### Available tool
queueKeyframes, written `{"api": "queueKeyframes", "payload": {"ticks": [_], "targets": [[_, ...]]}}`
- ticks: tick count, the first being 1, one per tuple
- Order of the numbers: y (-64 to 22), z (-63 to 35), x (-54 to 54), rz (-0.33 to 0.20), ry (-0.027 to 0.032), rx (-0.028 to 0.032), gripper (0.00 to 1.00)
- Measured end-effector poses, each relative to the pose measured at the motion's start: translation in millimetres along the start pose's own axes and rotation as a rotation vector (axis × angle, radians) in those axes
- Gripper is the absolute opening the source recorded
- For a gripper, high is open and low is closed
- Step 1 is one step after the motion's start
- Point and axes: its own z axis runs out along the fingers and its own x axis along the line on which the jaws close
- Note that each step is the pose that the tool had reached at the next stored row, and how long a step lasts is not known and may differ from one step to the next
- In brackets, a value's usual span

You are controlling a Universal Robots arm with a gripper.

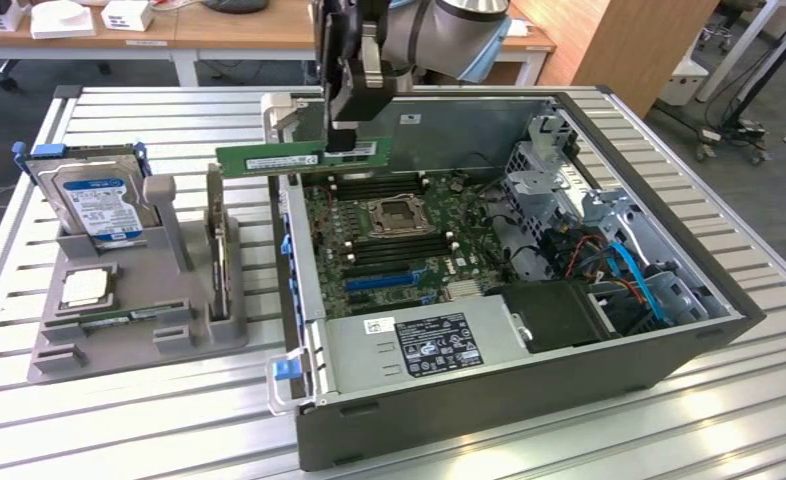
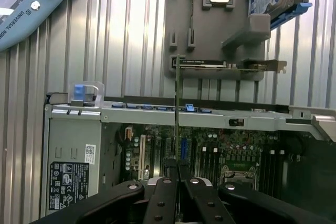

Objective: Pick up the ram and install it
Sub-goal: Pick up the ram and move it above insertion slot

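- Closest to the wrist camera are the black fingers of the gripper. They are closed on the ram, which runs away from them edge-on as a thin line.
- In the exterior view the ram hangs level in the air, touching nothing else, above the far side of the open computer case. The gripper pinches it toward its end on the exterior view's right, so most of the stick juts out to the left.
- It is a long, narrow green board with a white sticker and dark chips along its face.
- I'd judge it light and stiff but fragile, being so thin. It is best taken by the flat faces near the top edge. Such an off-centre hold might let it tilt under pressure.
- Below it lies the motherboard, with dark slots beside the processor socket.
- Well apart, on the exterior view's left, a grey holder carries a hard drive and an upright expansion card on the slatted table.
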Motion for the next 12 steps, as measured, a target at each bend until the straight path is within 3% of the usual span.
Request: {"api": "queueKeyframes", "payload": {"ticks": [12], "targets": [[-22.3,-0.9,0.8,0.0,0.0,0.0,0.12]]}}
